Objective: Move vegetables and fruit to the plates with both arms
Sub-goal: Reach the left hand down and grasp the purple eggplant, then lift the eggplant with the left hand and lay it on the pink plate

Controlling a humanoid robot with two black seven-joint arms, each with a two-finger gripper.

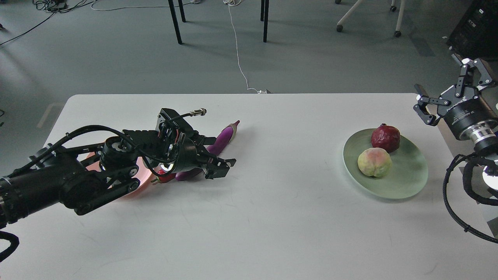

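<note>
The purple eggplant lies slanted on the white table, its lower end beside the red chili pepper. My left gripper hovers low over the eggplant's middle, with one finger on each side and a gap between them. The pale pink plate is mostly hidden under my left arm, and the chili lies at its right rim. The pale green plate at the right holds the dark red pomegranate and the pale peach. My right gripper is open and empty, raised beyond the table's right edge.
The white table has its far edge just behind the eggplant's stem. Beyond it are grey floor, black chair legs, a white cable and a rolling chair base. Looping black cables hang off my right wrist.
</note>
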